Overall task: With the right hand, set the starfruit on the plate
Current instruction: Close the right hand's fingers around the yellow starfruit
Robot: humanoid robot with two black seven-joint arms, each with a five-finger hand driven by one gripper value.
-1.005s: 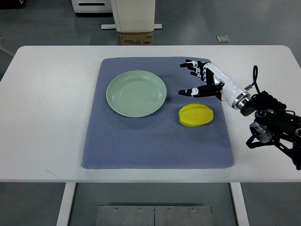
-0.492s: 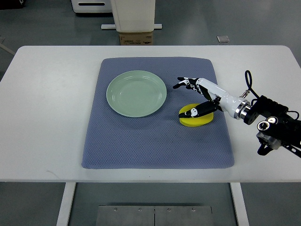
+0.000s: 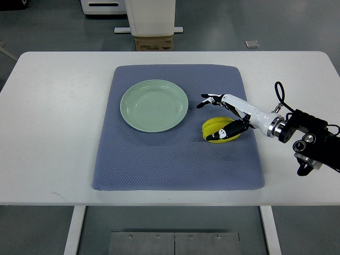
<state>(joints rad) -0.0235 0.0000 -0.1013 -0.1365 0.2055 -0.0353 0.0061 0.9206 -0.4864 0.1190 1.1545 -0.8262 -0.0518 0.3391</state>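
A yellow starfruit (image 3: 215, 128) lies on the blue-grey mat (image 3: 175, 154), to the right of the pale green plate (image 3: 154, 105). My right hand (image 3: 219, 115) reaches in from the right edge and sits low over the fruit. Its thumb rests across the fruit's top and near side, while the other fingers (image 3: 208, 99) are spread out just beyond the fruit's far side. The hand is open around the fruit, not closed on it. The plate holds nothing. The left arm does not show.
The mat covers the middle of a white table (image 3: 48, 133). A cardboard box (image 3: 154, 43) and a white stand base sit on the floor beyond the table's far edge. A small grey square (image 3: 252, 44) lies on the floor at the back right.
My right hand has come down and toward me from the mat's back right, and its thumb now lies on the starfruit. The fruit and plate have stayed where they were.
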